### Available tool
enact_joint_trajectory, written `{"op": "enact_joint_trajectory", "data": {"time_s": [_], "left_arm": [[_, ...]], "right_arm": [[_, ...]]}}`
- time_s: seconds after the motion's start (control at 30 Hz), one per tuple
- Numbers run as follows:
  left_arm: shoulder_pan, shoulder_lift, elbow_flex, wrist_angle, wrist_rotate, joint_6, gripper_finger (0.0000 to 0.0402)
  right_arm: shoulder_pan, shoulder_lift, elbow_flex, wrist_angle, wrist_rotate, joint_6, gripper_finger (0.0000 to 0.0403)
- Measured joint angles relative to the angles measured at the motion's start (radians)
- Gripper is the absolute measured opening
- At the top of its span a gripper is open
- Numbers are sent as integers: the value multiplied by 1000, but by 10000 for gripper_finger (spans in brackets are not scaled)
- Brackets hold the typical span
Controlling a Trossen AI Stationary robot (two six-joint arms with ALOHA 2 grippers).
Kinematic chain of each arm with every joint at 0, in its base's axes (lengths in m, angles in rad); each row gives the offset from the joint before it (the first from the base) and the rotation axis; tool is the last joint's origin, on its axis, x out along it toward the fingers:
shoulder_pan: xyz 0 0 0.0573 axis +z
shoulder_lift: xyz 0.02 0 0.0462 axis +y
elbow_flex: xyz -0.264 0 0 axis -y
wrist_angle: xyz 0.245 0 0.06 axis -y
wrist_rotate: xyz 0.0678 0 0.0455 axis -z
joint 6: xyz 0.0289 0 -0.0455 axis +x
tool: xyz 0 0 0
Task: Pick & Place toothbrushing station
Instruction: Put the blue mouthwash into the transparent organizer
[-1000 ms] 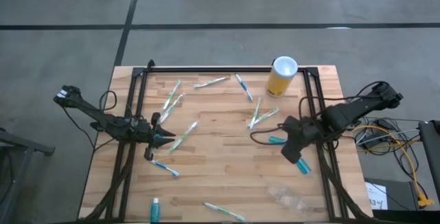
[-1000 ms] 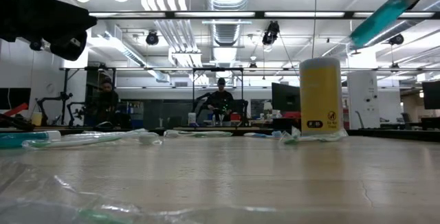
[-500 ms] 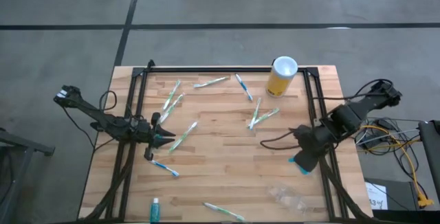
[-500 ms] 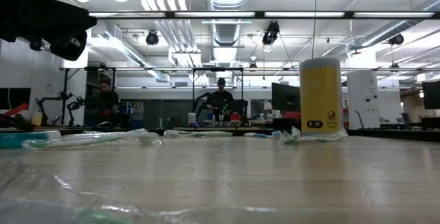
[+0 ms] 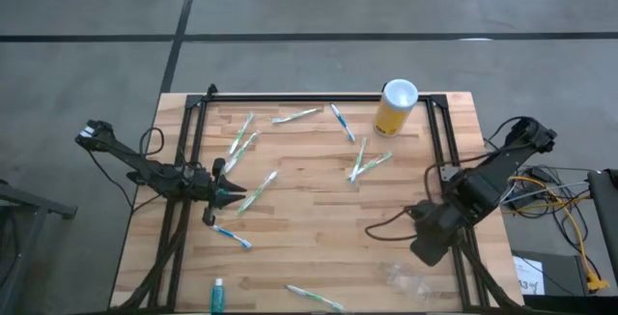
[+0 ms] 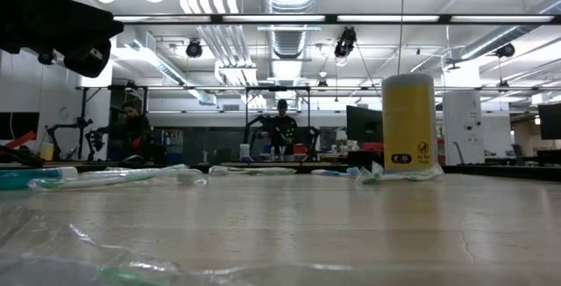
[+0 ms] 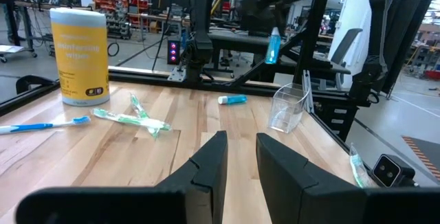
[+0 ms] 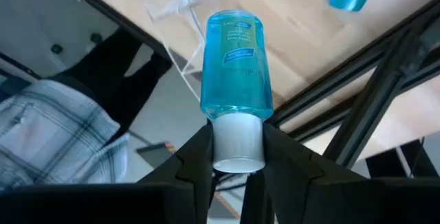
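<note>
Holding a small teal white-capped tube (image 8: 234, 73) by its cap, the right tool (image 8: 237, 157) hovers near the clear plastic cup (image 5: 404, 276) at lower right, while thin toothbrushes (image 5: 256, 191) remain scattered and the left tool's (image 7: 239, 159) fingers stand slightly apart, empty.

High view: straight down over the whole desk (image 5: 319, 218) and both arms.
Low view: desk height, level across into the room.
Left wrist: forward, low over the desk.
Right wrist: close on a tube (image 8: 234, 62).
Shared: yellow cylinder (image 5: 395, 108).
</note>
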Motion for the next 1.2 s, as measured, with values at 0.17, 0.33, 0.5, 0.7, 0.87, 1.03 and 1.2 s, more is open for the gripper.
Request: {"op": "enact_joint_trajectory", "data": {"time_s": [0.17,0.33,0.5,0.7,0.87,1.03,1.2], "left_arm": [[0,0,0,0,0,0,83],[0,0,0,0,0,0,83],[0,0,0,0,0,0,83],[0,0,0,0,0,0,83],[0,0,0,-1,0,0,83],[0,0,0,-1,0,0,83],[0,0,0,-1,0,0,83]], "right_arm": [[0,38,13,12,-37,-19,100],[34,57,30,8,-60,-23,104],[63,76,28,40,-88,23,106],[53,113,28,111,-82,75,104],[29,156,28,130,-84,74,107],[17,201,27,136,-84,72,104],[13,252,26,138,-93,64,106]]}}
